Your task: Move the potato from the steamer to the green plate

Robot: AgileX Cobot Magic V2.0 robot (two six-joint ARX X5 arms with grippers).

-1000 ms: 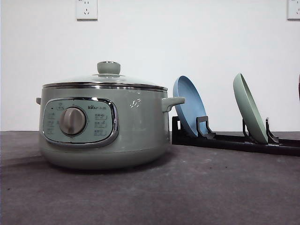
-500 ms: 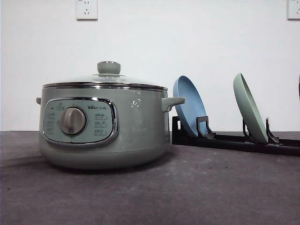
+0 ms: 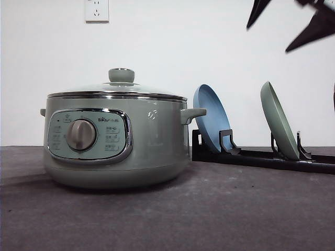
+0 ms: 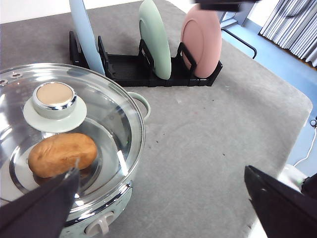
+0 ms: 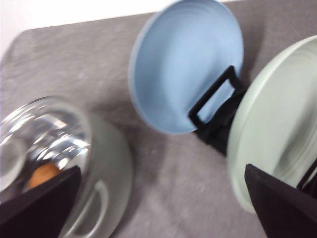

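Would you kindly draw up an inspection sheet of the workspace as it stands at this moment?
Surface: grey table, bare in front of the pot.
Job's things: steamer with its glass lid on; potato lies inside under the lid; green plate stands on edge in the black rack.
Clutter: blue plate and pink plate also stand in the rack.
Grippers: right gripper is open above the green plate; left gripper is open above the steamer's edge. Both empty.
Cables: a thin cable lies on the floor off the table's edge.
Surroundings: white wall with a socket; curtains.
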